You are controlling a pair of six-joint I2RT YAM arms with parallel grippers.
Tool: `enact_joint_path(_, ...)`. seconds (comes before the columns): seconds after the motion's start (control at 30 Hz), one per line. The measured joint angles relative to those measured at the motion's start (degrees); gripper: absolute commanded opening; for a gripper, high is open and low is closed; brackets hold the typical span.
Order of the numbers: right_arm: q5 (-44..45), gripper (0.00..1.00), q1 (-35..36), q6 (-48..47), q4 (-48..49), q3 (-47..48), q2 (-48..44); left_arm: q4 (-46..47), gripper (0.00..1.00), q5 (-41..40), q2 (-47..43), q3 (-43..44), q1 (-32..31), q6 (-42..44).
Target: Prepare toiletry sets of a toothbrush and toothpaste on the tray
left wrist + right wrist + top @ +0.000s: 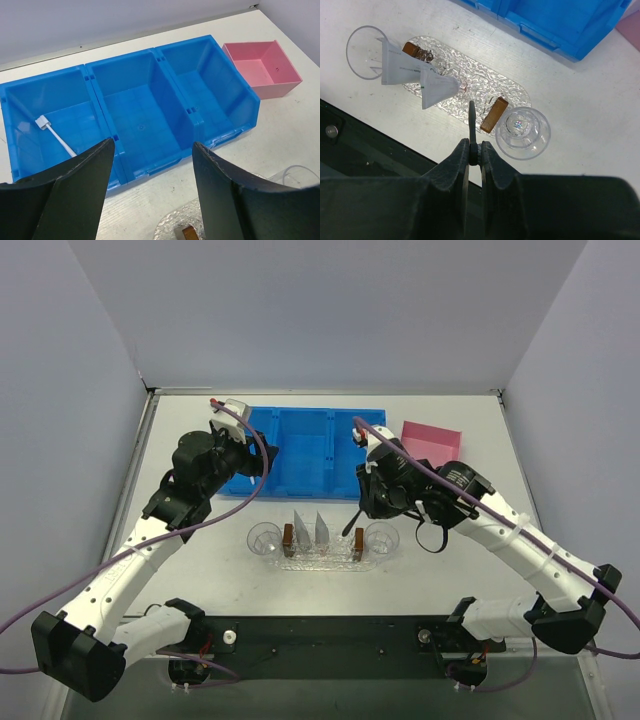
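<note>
Right wrist view looks straight down the right fingers (pixel 454 172), which are pressed together on one end of the black toothbrush (pixel 471 122). Its long axis runs in line with the fingers. Its free end points down at the tray (pixel 492 82), over the glittery floor between the two toothpaste tubes (pixel 437 86) and the brown block (pixel 494 114) near the tray's right end. Which end carries the bristles I cannot tell. The steep angle looks like the main risk. Pinched so thinly, the brush could pivot in the grip. If released while standing on its tip, it would probably topple, either over the tray's near edge onto the surface (pixel 580 100) or against the clear cup (pixel 522 132) just beside the tray's right end. A swing the other way could nudge the tubes out of place. Beyond the tray's far side, the left fingers (pixel 85 190) are spread wide with nothing between them, above the blue bin (pixel 145 115). There the white toothbrush (pixel 55 134) lies aslant in the end compartment on the tray's left-end side, its head toward the far wall.
</note>
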Motion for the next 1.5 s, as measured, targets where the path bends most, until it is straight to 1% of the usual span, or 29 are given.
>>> enact_joint_path(0.3,0.13,0.00,0.96,0.61,0.42,-0.28,1.51,-0.11,0.74,-0.04,0.00,0.00,0.02,0.02)
enact_joint_path(0.6,0.13,0.00,1.49,0.57,0.74,-0.42,5.81,-0.26,0.74,-0.11,0.00,0.00,0.00,0.04)
enact_joint_path(1.2,0.20,0.00,1.53,-2.16,0.90,0.50,11.85,-0.26,0.74,-0.46,0.00,0.00,0.00,0.04)
enact_joint_path(1.5,0.70,0.00,1.53,-2.69,0.90,0.74,12.28,-0.26,0.74,-0.48,0.00,0.00,0.00,0.15)
